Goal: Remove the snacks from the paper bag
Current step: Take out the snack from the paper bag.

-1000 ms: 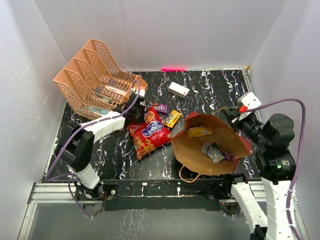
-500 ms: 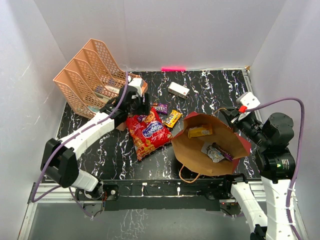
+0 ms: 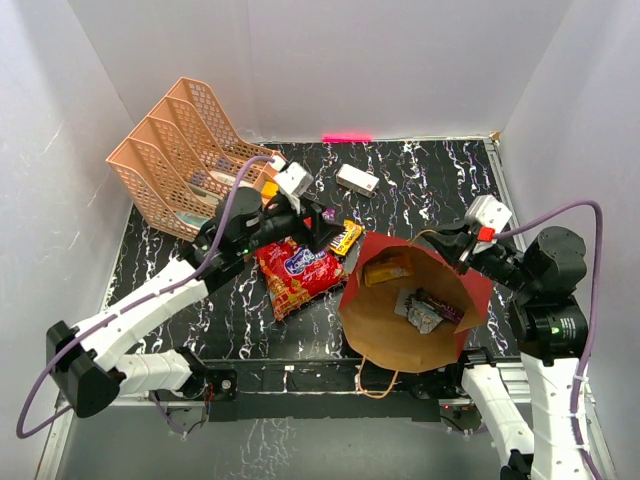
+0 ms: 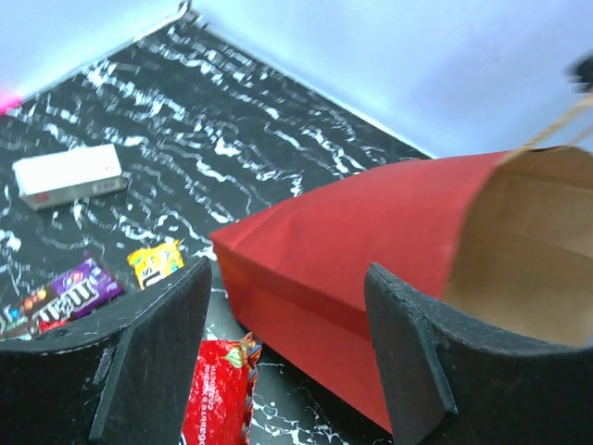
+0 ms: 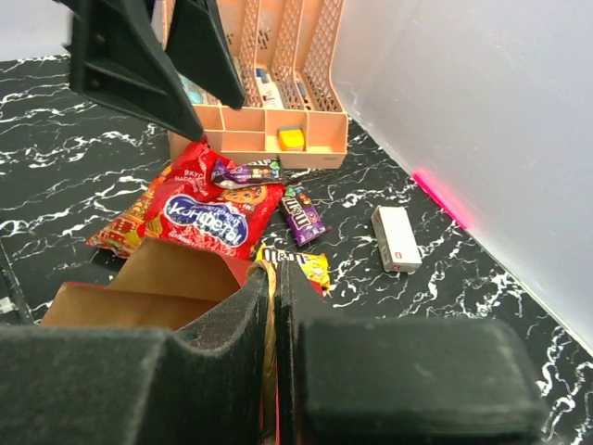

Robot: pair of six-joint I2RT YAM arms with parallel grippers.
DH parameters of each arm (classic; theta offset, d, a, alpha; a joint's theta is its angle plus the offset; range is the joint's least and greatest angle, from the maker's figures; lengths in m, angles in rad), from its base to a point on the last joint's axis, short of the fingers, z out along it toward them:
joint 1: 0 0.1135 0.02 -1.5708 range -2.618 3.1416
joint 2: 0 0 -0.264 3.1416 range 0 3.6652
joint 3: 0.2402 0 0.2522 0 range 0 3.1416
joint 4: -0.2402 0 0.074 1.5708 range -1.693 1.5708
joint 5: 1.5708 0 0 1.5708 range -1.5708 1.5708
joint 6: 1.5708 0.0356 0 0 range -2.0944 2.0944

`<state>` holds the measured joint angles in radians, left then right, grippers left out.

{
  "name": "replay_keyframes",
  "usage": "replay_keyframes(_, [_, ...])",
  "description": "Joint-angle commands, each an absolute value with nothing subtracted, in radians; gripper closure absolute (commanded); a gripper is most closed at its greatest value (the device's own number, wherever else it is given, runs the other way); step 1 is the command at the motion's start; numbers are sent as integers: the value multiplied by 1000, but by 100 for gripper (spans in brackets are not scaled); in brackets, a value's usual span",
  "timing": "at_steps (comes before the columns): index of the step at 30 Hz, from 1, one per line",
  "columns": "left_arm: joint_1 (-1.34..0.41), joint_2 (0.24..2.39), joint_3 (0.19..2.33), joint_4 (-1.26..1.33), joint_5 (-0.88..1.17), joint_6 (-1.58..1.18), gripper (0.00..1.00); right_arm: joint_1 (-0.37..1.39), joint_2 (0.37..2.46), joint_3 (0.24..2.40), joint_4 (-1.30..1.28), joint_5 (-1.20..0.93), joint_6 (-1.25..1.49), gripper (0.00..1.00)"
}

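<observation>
The paper bag [image 3: 400, 335], red outside and brown inside, lies with its mouth up at centre right. Inside it are a yellow packet [image 3: 386, 272] and several small packets [image 3: 426, 306]. My right gripper [image 3: 452, 246] is shut on the bag's cord handle [image 5: 271, 306]. My left gripper [image 3: 332, 238] is open and empty, just left of the bag's red side [image 4: 352, 236], above the red chip bag [image 3: 298, 270]. A yellow-brown packet [image 3: 348, 234] and a purple packet [image 4: 65, 292] lie on the table beside it.
The peach mesh file rack [image 3: 180, 160] stands at the back left. A small white box [image 3: 357, 179] lies at the back centre. White walls close in the black marbled table [image 3: 420, 180] on three sides.
My left arm has swung right, from beside the rack over the chip bag to the paper bag's left side. My right gripper has pulled the bag's handle left, so the bag stands more upright.
</observation>
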<state>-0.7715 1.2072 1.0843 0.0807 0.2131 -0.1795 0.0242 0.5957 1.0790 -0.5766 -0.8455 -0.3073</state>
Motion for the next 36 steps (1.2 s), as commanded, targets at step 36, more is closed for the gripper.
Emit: replay_keyframes(36, [-841, 1079, 1047, 103, 430, 18, 32, 73, 804, 1064, -298, -735, -495, 92])
